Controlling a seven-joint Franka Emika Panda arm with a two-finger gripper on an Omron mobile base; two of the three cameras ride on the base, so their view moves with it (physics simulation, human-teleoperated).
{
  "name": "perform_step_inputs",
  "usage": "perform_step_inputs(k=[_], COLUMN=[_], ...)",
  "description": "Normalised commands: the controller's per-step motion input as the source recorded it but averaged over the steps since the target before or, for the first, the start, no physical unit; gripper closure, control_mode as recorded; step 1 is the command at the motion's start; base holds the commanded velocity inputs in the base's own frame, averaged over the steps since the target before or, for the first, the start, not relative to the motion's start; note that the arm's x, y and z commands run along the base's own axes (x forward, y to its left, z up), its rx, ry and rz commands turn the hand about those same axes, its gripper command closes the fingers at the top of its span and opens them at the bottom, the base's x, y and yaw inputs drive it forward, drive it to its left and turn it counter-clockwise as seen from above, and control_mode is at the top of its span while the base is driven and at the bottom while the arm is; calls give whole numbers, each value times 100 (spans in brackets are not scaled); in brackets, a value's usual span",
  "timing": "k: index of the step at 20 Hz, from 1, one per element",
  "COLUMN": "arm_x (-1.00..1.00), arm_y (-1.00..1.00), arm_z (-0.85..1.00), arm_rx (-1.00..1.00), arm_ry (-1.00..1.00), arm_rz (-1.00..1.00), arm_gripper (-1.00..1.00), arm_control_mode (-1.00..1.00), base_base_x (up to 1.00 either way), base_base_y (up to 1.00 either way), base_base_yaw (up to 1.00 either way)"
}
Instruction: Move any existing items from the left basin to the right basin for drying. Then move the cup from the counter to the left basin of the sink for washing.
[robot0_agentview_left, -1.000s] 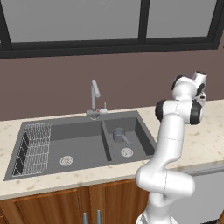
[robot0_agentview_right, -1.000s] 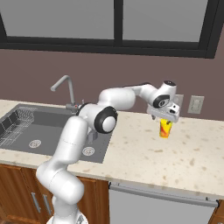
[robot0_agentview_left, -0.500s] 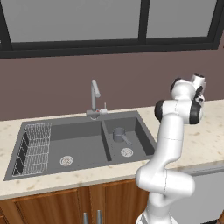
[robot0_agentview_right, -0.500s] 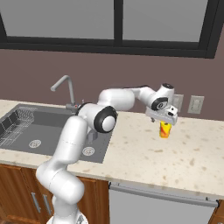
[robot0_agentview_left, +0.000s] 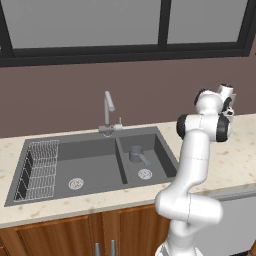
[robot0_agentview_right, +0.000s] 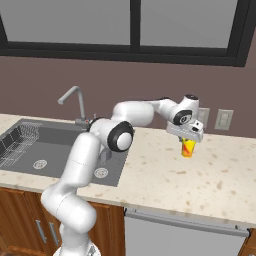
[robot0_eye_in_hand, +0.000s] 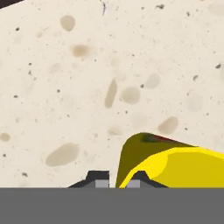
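While the jaws, spread a second ago, are now pinching the yellow cup's (robot0_agentview_right: 187, 148) rim, the gripper (robot0_agentview_right: 186, 140) is sitting at its 9 o'clock on the speckled stone counter (robot0_agentview_right: 165, 175). Lift comes next. Farther off, the grey metal pot (robot0_agentview_left: 136, 154) is resting in the right basin (robot0_agentview_left: 161, 148).

The arm (robot0_agentview_right: 95, 165) is glossy white all over, built of rounded, tube-like segments that swell at each bend. The joints are capped with white discs edged by a thick black ring, clearest on the big one at mid-arm (robot0_agentview_right: 121, 136). Its base (robot0_agentview_left: 189, 209) is a fat white drum. The wrist ends in a white boxy head with small dark fittings. The gripper (robot0_eye_in_hand: 113, 180) has two short dark fingers with light grey pads (robot0_eye_in_hand: 101, 183), as far as that close view lets me tell.
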Motion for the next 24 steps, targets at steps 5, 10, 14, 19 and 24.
perform_step_inputs(k=[5, 10, 14, 19, 24], arm_x=[-31, -52, -45, -41, -44], arm_y=[0, 2, 20, 42, 56], arm_z=[12, 52, 63, 51, 31], arm_rx=[0, 0, 0, -1, -2], arm_ry=[-1, -2, 0, 0, 1], arm_rz=[-3, -4, -6, -6, -4], arm_gripper=[100, 100, 100, 100, 100], arm_control_mode=[-100, -100, -100, -100, -100], base_base_x=[0, 0, 0, 0, 0], base_base_y=[0, 0, 0, 0, 0], base_base_yaw=[0, 0, 0, 0, 0])
